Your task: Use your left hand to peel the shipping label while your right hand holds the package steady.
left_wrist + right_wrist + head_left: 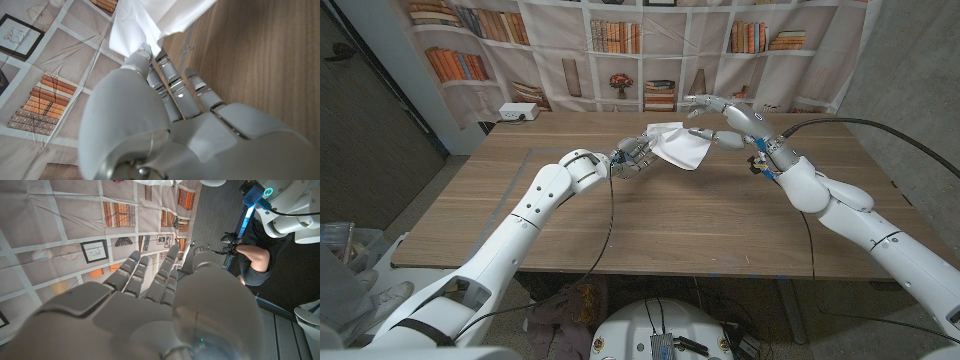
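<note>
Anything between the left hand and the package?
Nothing visible. The left hand already pinches an edge of the white package, which is lifted above the wooden table; the right hand is at its other side.

Glossy white arm shells, silver-grey jointed fingers [172, 80], black cables along both forearms

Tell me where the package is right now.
In the head view the white package is at the table's far middle, between both hands: the left hand grips its left edge, the right hand is at its right.

A wooden table [650, 215] stands before a bookshelf-printed backdrop [650, 50].
</note>
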Controlling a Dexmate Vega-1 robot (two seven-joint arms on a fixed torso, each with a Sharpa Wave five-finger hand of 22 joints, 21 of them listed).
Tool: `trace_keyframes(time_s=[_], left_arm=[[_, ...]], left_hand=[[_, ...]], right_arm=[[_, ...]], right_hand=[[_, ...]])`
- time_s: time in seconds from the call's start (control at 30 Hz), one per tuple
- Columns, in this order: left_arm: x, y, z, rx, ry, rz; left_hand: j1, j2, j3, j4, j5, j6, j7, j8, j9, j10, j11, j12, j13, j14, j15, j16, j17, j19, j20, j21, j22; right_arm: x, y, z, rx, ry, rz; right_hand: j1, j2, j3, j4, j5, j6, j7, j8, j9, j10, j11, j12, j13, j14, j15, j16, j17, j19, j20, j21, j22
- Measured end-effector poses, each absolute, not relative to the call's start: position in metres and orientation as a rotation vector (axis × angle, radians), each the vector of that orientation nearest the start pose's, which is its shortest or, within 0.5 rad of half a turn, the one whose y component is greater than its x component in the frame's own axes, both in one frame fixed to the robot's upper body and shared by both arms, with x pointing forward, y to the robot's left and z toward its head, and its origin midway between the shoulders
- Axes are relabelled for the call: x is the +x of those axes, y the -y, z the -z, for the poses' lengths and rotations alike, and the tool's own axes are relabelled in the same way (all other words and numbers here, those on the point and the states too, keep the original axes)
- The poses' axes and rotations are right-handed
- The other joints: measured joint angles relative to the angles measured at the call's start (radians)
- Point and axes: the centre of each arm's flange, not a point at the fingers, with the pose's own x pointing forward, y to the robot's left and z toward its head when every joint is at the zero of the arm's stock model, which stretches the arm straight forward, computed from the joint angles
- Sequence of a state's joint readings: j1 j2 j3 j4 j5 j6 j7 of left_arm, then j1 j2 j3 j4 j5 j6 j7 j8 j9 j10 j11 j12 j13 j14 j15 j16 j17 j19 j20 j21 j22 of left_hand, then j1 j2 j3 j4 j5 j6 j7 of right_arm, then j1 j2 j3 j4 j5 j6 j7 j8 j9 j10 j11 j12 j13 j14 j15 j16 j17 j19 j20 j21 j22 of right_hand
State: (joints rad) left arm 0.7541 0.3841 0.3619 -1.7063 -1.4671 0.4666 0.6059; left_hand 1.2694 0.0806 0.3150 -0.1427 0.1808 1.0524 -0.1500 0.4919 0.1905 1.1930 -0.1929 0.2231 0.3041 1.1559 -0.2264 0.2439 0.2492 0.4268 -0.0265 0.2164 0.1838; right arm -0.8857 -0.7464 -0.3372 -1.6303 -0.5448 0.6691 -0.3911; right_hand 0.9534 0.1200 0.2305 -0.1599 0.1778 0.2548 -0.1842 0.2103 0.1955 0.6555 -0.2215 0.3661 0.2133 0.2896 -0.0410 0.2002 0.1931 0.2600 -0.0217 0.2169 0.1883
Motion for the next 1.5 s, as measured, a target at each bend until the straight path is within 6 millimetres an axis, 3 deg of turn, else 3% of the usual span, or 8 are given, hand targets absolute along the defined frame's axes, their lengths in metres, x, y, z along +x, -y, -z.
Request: trace_keyframes(time_s=[0.3, 0.37, 0.43, 0.6, 0.97, 1.13, 1.37, 1.5], left_arm=[[0.612, -0.134, -0.014, -0.635, -0.150, 0.363], [0.612, -0.134, -0.013, -0.634, -0.157, 0.364], [0.611, -0.134, -0.012, -0.634, -0.162, 0.367], [0.610, -0.133, -0.011, -0.632, -0.171, 0.374], [0.609, -0.132, -0.014, -0.622, -0.173, 0.382], [0.607, -0.128, -0.012, -0.615, -0.200, 0.389], [0.607, -0.126, -0.014, -0.610, -0.199, 0.392], [0.606, -0.125, -0.013, -0.611, -0.216, 0.396]], left_hand=[[-0.004, 0.004, 0.000, 0.000, 0.000, -0.006, 0.006, 0.000, 0.000, 0.000, 0.000, 0.000, 0.000, 0.000, 0.000, -0.004, 0.000, 0.000, 0.000, 0.000, 0.000], [-0.004, 0.004, 0.002, -0.002, 0.000, -0.006, 0.006, 0.000, 0.000, 0.000, 0.000, 0.000, 0.000, 0.000, 0.000, -0.004, 0.000, 0.000, 0.000, 0.000, 0.000], [-0.004, 0.004, 0.002, -0.002, 0.000, -0.006, 0.006, 0.000, 0.000, 0.000, 0.000, 0.000, 0.000, 0.000, 0.000, -0.004, 0.000, 0.000, 0.000, 0.000, 0.000], [-0.004, 0.004, 0.002, -0.002, 0.000, -0.006, 0.006, 0.000, 0.000, 0.000, 0.000, -0.003, 0.003, 0.000, 0.000, -0.004, 0.000, 0.000, 0.000, 0.000, 0.000], [-0.004, 0.004, 0.002, -0.002, 0.000, -0.006, 0.006, -0.004, 0.000, -0.001, 0.000, -0.004, 0.002, 0.000, 0.000, -0.004, 0.004, -0.015, 0.007, -0.008, 0.000], [-0.004, 0.004, 0.002, -0.002, 0.000, -0.006, 0.006, -0.004, 0.000, -0.001, 0.000, -0.006, 0.004, 0.000, 0.000, -0.004, 0.004, -0.017, 0.009, -0.010, 0.000], [-0.004, 0.004, 0.006, 0.001, 0.000, -0.006, 0.006, -0.004, 0.000, -0.001, 0.000, -0.007, 0.002, 0.006, -0.006, -0.005, 0.004, -0.028, 0.009, -0.010, 0.000], [-0.004, 0.004, 0.006, 0.001, 0.000, -0.006, 0.006, -0.004, 0.000, -0.001, 0.000, -0.008, 0.001, 0.006, -0.006, -0.005, 0.004, -0.035, 0.009, -0.010, -0.003]], right_arm=[[0.520, 0.221, -0.047, -1.175, 1.420, -0.086], [0.520, 0.220, -0.045, -1.189, 1.437, -0.072], [0.521, 0.220, -0.043, -1.195, 1.448, -0.062], [0.523, 0.219, -0.039, -1.209, 1.485, -0.031], [0.528, 0.216, -0.029, -1.259, 1.536, -0.024], [0.530, 0.215, -0.027, -1.278, 1.556, -0.016], [0.528, 0.217, -0.028, -1.279, 1.590, 0.024], [0.539, 0.213, -0.021, -1.304, 1.581, 0.001]], right_hand=[[0.019, -0.006, -0.001, 0.001, 0.000, -0.079, 0.018, -0.018, 0.000, -0.021, 0.000, -0.015, 0.003, -0.011, 0.003, 0.000, 0.000, -0.002, -0.005, 0.000, 0.000], [0.035, 0.003, -0.001, 0.001, 0.000, -0.094, 0.029, -0.019, 0.000, -0.031, 0.001, -0.024, 0.005, -0.011, 0.000, 0.000, 0.004, 0.023, -0.022, 0.007, 0.002], [0.043, 0.003, -0.001, 0.001, 0.000, -0.115, 0.035, -0.019, 0.000, -0.032, 0.000, -0.027, 0.008, 0.000, 0.002, 0.008, 0.006, 0.049, -0.022, 0.020, 0.008], [0.059, -0.001, -0.001, 0.001, 0.000, -0.155, 0.048, -0.026, 0.000, -0.032, 0.000, -0.027, 0.012, 0.000, 0.003, 0.008, 0.007, 0.059, -0.019, 0.021, 0.014], [0.076, 0.007, -0.001, 0.001, 0.000, -0.155, 0.048, -0.021, 0.000, -0.032, 0.000, -0.027, 0.013, -0.003, 0.000, 0.003, 0.007, 0.036, -0.019, 0.021, 0.014], [0.088, 0.010, -0.001, 0.001, 0.000, -0.133, 0.026, -0.010, 0.000, -0.032, 0.000, -0.027, 0.015, -0.003, 0.000, 0.003, 0.007, 0.030, -0.019, 0.021, 0.014], [0.088, 0.010, -0.001, 0.001, 0.000, -0.133, 0.027, -0.010, 0.000, -0.032, 0.000, -0.027, 0.018, -0.003, 0.000, 0.003, 0.007, 0.031, -0.019, 0.021, 0.014], [0.088, 0.010, -0.001, 0.001, 0.000, -0.131, 0.032, -0.010, 0.000, -0.032, 0.000, -0.027, 0.018, -0.003, 0.000, 0.003, 0.007, 0.038, -0.019, 0.021, 0.014]])
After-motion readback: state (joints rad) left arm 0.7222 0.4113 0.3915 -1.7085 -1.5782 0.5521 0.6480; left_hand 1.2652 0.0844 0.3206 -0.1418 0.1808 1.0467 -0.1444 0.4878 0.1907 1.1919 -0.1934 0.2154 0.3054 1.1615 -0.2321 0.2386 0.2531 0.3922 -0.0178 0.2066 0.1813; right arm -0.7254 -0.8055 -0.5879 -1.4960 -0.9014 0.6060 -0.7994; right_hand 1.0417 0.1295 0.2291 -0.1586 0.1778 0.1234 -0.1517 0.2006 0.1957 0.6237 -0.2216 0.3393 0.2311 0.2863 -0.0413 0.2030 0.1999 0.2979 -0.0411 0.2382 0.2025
